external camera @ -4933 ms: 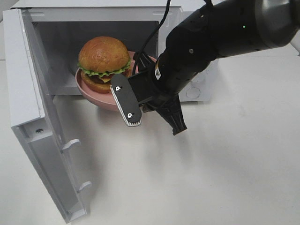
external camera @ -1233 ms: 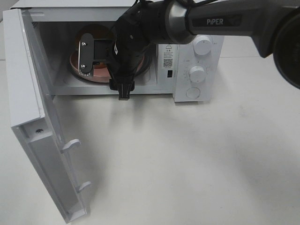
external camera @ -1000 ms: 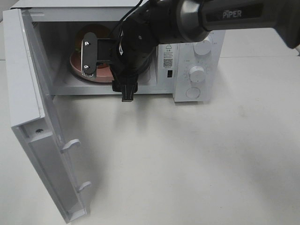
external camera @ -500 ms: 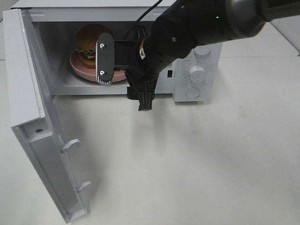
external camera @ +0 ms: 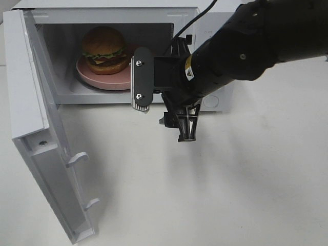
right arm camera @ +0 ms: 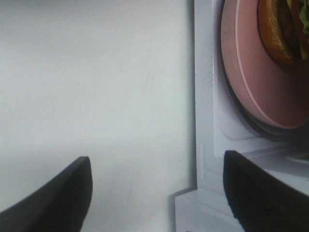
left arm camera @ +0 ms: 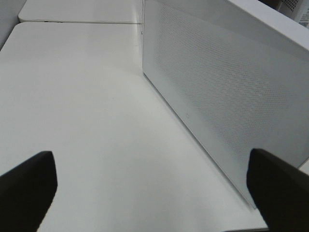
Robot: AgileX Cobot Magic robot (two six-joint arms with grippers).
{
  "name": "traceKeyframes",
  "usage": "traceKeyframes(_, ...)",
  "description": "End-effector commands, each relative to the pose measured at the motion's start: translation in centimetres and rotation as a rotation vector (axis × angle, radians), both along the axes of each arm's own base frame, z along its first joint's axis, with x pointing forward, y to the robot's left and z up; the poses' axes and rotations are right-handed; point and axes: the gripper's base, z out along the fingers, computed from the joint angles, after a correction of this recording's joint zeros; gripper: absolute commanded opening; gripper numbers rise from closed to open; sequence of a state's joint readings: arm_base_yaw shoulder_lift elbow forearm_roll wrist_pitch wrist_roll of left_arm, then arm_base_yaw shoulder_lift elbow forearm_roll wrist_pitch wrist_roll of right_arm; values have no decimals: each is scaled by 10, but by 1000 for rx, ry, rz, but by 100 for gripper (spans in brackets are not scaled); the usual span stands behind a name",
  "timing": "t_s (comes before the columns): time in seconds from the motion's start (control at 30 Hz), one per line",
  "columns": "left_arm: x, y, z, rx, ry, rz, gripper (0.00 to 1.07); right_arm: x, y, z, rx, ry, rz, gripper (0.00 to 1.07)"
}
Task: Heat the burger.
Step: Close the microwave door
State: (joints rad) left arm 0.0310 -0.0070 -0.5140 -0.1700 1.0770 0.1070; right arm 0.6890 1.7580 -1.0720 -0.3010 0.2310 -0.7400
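A: Where can the microwave [external camera: 118, 15] be entered?
B: Through its front only. The cavity is left open, while the left side is walled off by the door [external camera: 31, 102], swung out over the desk [external camera: 246, 195].
A: What is met inside?
B: The floor is mostly taken by the pink plate [external camera: 102, 81] and the burger [external camera: 104, 48]; little headroom is left above the bun.
A: And outside?
B: The opening's right part is screened by the right claw [external camera: 164, 122], spread wide. The desk ahead is left free.

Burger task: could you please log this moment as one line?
burger: on pink plate inside microwave; door: open; right hand: open, empty; left hand: open, empty
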Motion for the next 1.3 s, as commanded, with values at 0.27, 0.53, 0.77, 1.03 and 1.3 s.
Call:
traceKeyframes(0.27,-2,0,1,-3,-24,3,100,-35,-28,14,93,44,-127,74)
traceKeyframes(0.53,-2,0,1,-3,-24,3,100,-59,-49,30,249,93,-312,74)
traceKeyframes(0.77,-2,0,1,-3,-24,3,100,-85,-74,45,346,162,-516,74)
traceKeyframes(1.03,-2,0,1,-3,-24,3,100,-114,-103,65,366,271,-798,74)
traceKeyframes(1.3,-2,0,1,-3,-24,3,100,-139,-126,78,299,311,-873,74)
